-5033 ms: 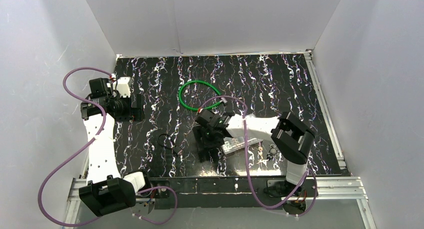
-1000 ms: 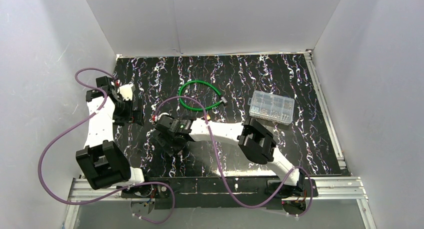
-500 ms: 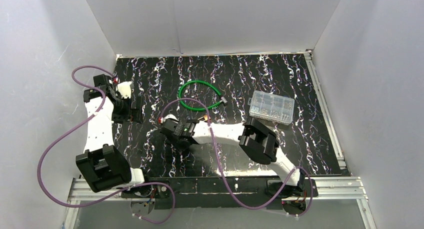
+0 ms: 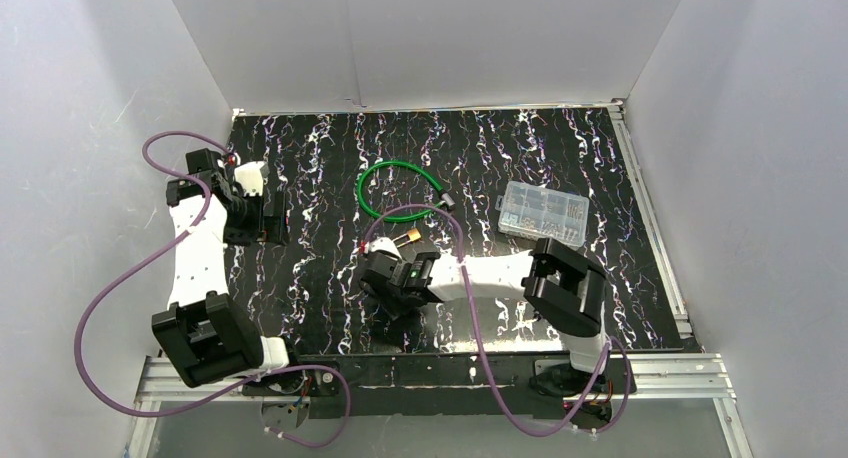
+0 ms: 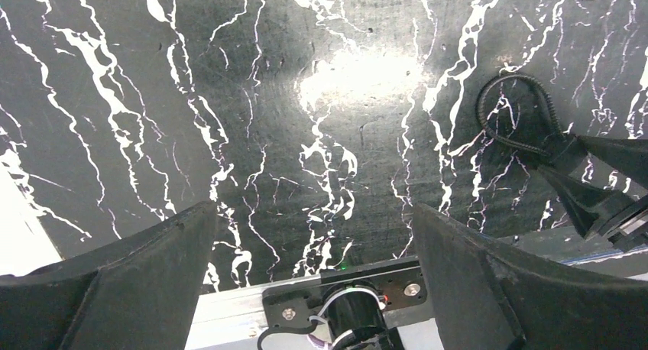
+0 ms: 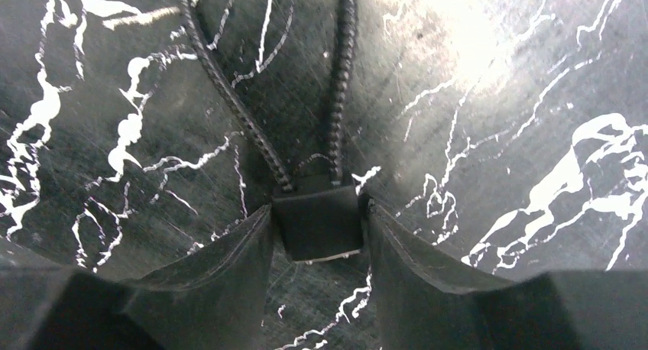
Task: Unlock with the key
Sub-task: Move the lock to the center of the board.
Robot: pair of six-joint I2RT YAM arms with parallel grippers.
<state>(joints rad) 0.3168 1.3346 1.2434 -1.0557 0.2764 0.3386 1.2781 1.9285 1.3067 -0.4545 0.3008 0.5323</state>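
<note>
A black cable lock lies on the marbled black table: a square black body [image 6: 317,226] with a braided cable loop [image 6: 229,98]. My right gripper [image 6: 317,212] is shut on that body, one finger on each side. In the top view the right gripper [image 4: 384,286] sits near the table's front middle and hides the lock. The left wrist view shows the loop [image 5: 510,113] in front of the right gripper's fingers [image 5: 592,193]. A small brass-coloured item [image 4: 408,238], perhaps the key, lies just behind the right wrist. My left gripper [image 4: 268,223] is open and empty at the far left [image 5: 313,212].
A green cable loop [image 4: 398,190] lies at the table's middle back. A clear plastic box of small parts [image 4: 544,213] stands to its right. Purple cables hang off both arms. The left arm's base plate and metal rail [image 5: 344,289] run along the near edge.
My right gripper has moved right and toward the near edge, still shut on the lock body. The left arm has barely moved.
</note>
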